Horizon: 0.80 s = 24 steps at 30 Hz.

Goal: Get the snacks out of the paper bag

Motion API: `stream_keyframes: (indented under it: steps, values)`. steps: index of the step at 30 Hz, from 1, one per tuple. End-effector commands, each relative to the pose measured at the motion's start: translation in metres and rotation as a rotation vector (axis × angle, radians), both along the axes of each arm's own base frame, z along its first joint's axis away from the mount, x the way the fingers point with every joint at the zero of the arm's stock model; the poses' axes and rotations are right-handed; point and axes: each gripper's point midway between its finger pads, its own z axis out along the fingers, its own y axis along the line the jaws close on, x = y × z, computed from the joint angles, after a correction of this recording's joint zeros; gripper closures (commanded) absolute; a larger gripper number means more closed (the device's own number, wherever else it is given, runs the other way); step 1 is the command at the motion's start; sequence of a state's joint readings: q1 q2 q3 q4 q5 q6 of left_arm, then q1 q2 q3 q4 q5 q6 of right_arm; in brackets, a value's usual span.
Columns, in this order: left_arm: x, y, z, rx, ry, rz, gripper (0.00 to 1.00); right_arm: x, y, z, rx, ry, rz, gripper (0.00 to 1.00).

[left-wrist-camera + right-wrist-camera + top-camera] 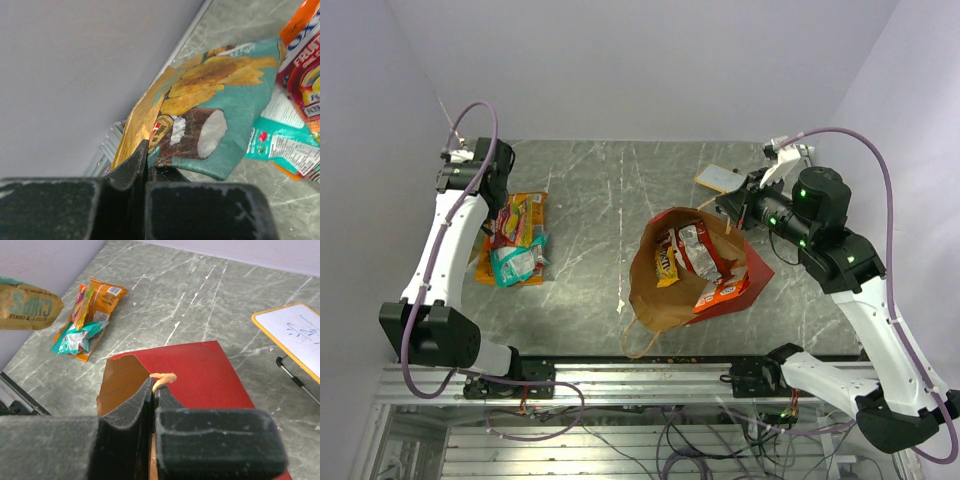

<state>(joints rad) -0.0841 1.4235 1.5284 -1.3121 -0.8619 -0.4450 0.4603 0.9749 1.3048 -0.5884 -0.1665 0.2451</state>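
Observation:
The paper bag [665,300], red outside and brown inside, lies open in the middle of the table with several snacks [698,255] inside. My right gripper [728,208] is shut on the bag's tan loop handle [165,376] at the far rim, shown in the right wrist view [154,385] over the red wall [200,375]. My left gripper [147,150] is shut on the edge of a teal and gold snack packet [210,115], held above the pile of packets [518,250] at the left. The held packet also shows in the right wrist view [27,305].
A flat white-and-tan card [718,179] lies behind the bag near my right gripper, also in the right wrist view [295,335]. The pile shows there too [82,332]. White walls close in on the left, back and right. A metal rail runs along the near edge.

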Motion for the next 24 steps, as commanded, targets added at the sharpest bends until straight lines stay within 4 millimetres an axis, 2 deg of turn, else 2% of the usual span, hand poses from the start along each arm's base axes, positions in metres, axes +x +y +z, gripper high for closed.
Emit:
stream_keyframes:
  steps: [1,6,10,13,17,21,24]
  values:
    - [0.002,-0.002,-0.014,-0.031,-0.014,0.002,0.93,0.001,-0.006,0.000,-0.013,-0.029,-0.023,1.00]
    - [0.035,-0.043,-0.050,-0.269,0.001,-0.100,0.93,0.001,-0.006,-0.001,-0.008,-0.030,-0.026,1.00]
    - [0.049,-0.069,-0.077,-0.420,0.044,-0.123,0.93,0.000,-0.010,0.004,-0.012,-0.046,-0.043,1.00]
    - [0.055,-0.085,-0.098,-0.503,0.067,-0.127,0.93,0.000,-0.012,0.006,-0.008,-0.058,-0.052,1.00]
    - [0.062,-0.105,-0.114,-0.612,0.058,-0.152,0.92,-0.001,-0.010,0.007,0.001,-0.057,-0.044,1.00]
    - [0.063,-0.127,-0.129,-0.733,0.045,-0.180,0.84,0.000,-0.010,0.008,-0.002,-0.057,-0.043,1.00]
    - [0.059,-0.139,-0.151,-0.802,0.054,-0.184,0.79,-0.001,-0.012,0.007,-0.010,-0.054,-0.050,1.00]
